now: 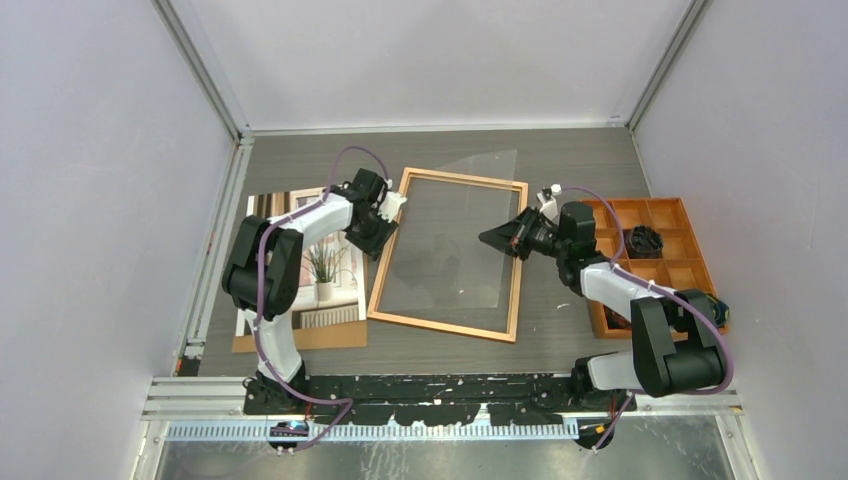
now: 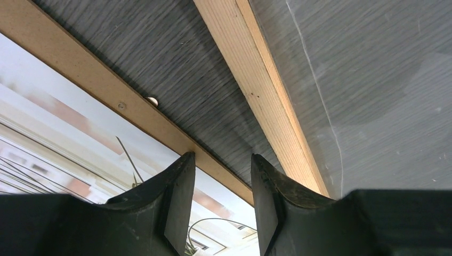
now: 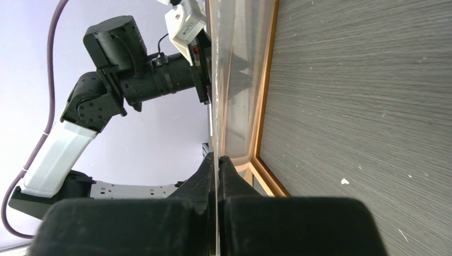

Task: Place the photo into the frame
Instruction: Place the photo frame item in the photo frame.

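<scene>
**Item 1, right pincer (image 3: 218, 158).** Pressed together on the edge of the glass pane (image 1: 480, 170), with a thin grip at one point only. The pane stands tilted over the frame's opening. I cannot tell whether its lower edge rests in the frame.

**Item 2, left pincer (image 2: 221, 156).** Spread and holding nothing. It hovers over the strip of desk (image 1: 560, 160) between the photo's edge and the frame's 9 o'clock rail.

**Item 3, photo (image 1: 325, 270).** Lies face up on a brown board (image 1: 300, 338), at 9 o'clock of the frame and just beside it. It is not yet in.

**Item 4, frame (image 1: 440, 326).** Flat on the desk in the middle, its opening partly covered by the raised pane.

**Item 5, tray (image 1: 640, 202).** At 3 o'clock of the frame, behind the right arm.

**Hazards, as I judge them:**
- The pane may pivot or slip in so narrow a pinch, then drop onto the rail and chip or crack.
- Any sideways move of the right arm may lever the pane against the frame and shove the frame across the desk.
- The photo lies flat on the board, so my left pincer may scrape the board, lift both together, or crease the paper at the edge.
- If I carry the photo toward 3 o'clock while the pane hangs over the opening, paper or arm may strike the glass.
- The two arms work close together over the frame and may collide.
</scene>
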Motion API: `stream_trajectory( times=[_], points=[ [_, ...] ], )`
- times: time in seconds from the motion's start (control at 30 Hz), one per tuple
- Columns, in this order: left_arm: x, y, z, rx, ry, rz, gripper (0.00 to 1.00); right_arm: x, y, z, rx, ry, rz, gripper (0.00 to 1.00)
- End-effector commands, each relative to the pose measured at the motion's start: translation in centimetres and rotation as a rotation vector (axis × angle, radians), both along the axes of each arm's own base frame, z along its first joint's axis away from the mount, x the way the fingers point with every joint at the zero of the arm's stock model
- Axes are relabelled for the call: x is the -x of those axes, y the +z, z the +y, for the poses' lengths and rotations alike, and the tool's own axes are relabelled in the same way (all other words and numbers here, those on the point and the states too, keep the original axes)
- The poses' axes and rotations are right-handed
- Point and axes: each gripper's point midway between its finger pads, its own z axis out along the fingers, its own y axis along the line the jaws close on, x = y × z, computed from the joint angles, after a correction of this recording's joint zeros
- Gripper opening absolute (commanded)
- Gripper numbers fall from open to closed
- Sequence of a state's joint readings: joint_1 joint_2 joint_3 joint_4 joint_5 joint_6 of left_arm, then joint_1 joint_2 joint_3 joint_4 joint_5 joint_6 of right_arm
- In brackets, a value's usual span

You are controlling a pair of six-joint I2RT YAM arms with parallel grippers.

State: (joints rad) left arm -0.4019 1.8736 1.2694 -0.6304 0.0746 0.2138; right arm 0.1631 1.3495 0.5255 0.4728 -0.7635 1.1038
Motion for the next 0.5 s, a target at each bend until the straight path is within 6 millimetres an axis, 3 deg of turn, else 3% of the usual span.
stream_trajectory(
  times=[0.0, 0.17, 0.47],
  points=[
    [-0.9, 0.7, -1.1, 0.039, -0.006, -0.035, 0.45, -1.0, 3.7, 1.2, -0.036, 0.032, -0.139, 0.01],
    [-0.6, 0.4, -0.9, 0.028, -0.013, -0.026, 0.46, -1.0, 3.6, 2.3, -0.038, 0.056, -0.142, 0.01],
    [-0.4, 0.0, -0.6, 0.012, -0.018, -0.023, 0.46, -0.6, 2.6, 2.3, 0.022, 0.074, -0.128, 0.01]
  ],
)
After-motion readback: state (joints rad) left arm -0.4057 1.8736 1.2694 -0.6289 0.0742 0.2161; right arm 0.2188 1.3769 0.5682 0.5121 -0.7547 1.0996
